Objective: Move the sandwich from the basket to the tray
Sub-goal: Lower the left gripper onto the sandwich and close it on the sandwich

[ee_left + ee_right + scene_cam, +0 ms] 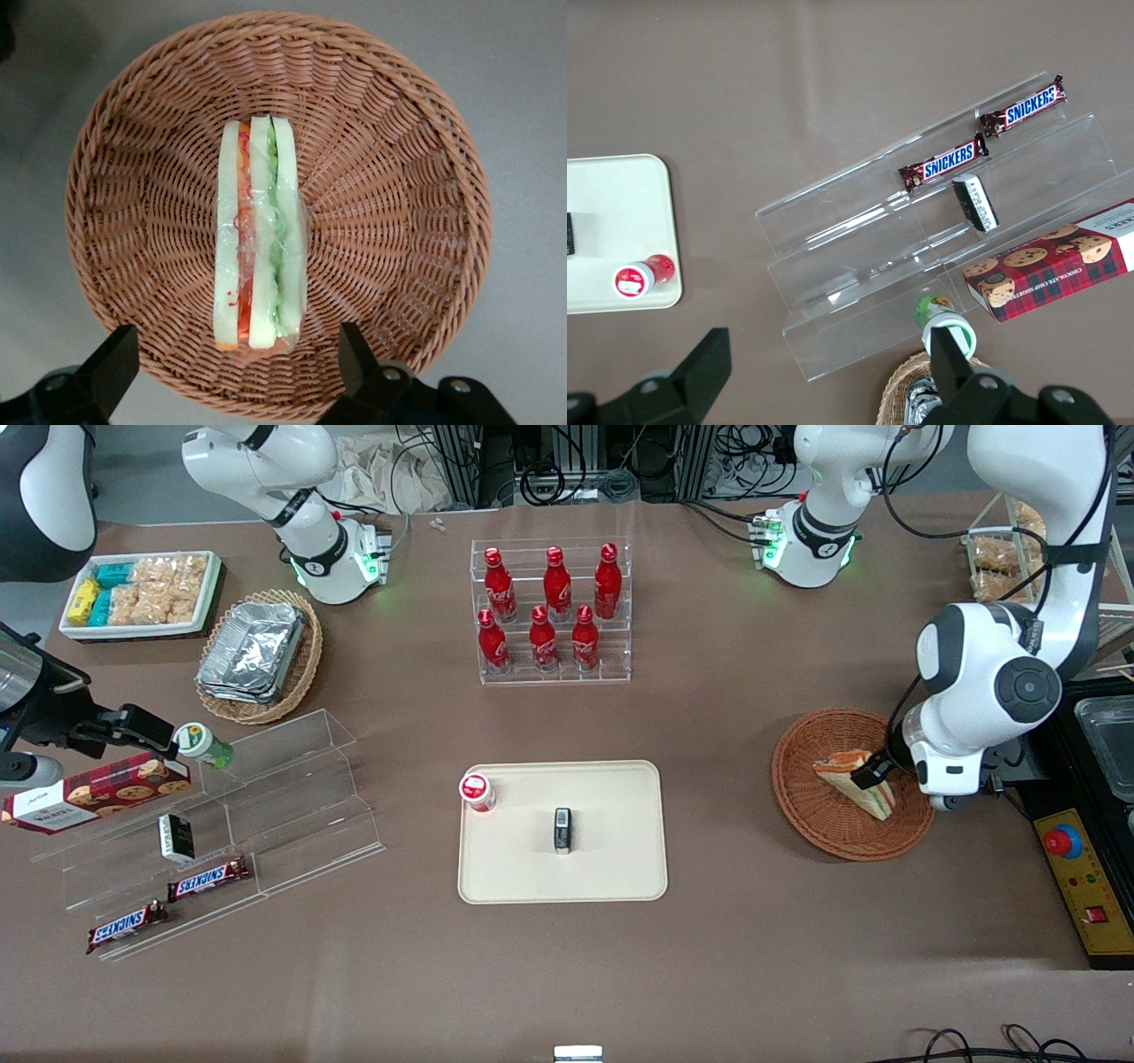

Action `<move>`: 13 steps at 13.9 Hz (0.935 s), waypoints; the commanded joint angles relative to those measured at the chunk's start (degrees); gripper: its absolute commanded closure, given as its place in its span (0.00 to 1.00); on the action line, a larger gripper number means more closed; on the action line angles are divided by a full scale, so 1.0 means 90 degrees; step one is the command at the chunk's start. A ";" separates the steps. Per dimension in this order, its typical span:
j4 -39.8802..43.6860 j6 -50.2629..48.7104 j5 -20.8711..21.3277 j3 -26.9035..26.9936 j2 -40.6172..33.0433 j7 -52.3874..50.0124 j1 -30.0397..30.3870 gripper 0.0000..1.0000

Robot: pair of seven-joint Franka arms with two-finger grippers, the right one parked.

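Note:
The sandwich, a plastic-wrapped wedge of pale bread with orange-red and green filling, lies in the reddish-brown wicker basket toward the working arm's end of the table. My left gripper hangs open well above the basket, its two black fingers spread wider than the sandwich and level with the end of the wedge, not touching it. The cream tray lies at the table's middle, carrying a small red-capped bottle and a small dark box.
An acrylic rack of red cola bottles stands farther from the front camera than the tray. A clear stepped shelf with Snickers bars, a cookie box and a green-capped bottle lies toward the parked arm's end. A control box with a red button sits beside the basket.

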 commanded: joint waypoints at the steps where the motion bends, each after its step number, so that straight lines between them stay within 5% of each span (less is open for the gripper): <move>1: -0.0212 0.0479 0.0074 0.0008 0.0135 -0.0297 -0.0020 0.00; 10: -0.0280 0.1299 0.0084 0.0018 0.0799 -0.0561 0.0019 0.00; 11: -0.0271 0.1320 0.0084 0.0018 0.0877 -0.0561 0.0038 0.11; 13: -0.0271 0.1426 0.0084 0.0027 0.0907 -0.0561 0.0058 0.61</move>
